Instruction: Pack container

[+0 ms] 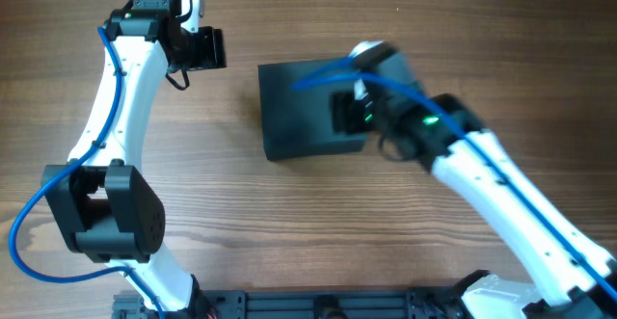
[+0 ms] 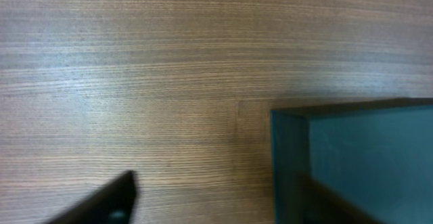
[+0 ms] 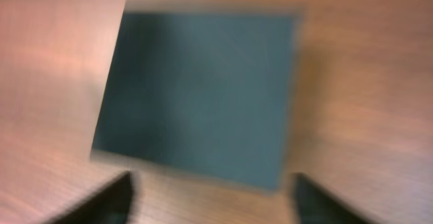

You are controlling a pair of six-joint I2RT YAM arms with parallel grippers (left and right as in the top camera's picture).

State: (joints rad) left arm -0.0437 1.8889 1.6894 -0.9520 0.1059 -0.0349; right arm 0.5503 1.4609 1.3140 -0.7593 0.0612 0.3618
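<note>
A wood-grain table (image 1: 241, 213) filled the background of every view. The right arm (image 1: 501, 184) was stretched in from the near right corner, and the left arm (image 1: 120, 107) was raised along the left side. The container (image 1: 304, 112) was set flat near the middle of the table with its lid down. Its sides were so nearly equal that no long axis could be made out, and its outline was turned slightly off square. The right gripper (image 3: 211, 183) was held over the container's right edge, pointed down at the lid, with its jaws spread wide and nothing between them. The left gripper (image 1: 207, 49) was held apart from the container, off its far left corner, so the box lay to that gripper's right. One finger (image 2: 115, 200) was seen far out at the lower left of the wrist view, and a dark shape opposite was taken for its mate, so those jaws were judged apart as well. The right arm was judged much the nearer, and the coming move was judged to turn on the lid directly beneath it
</note>
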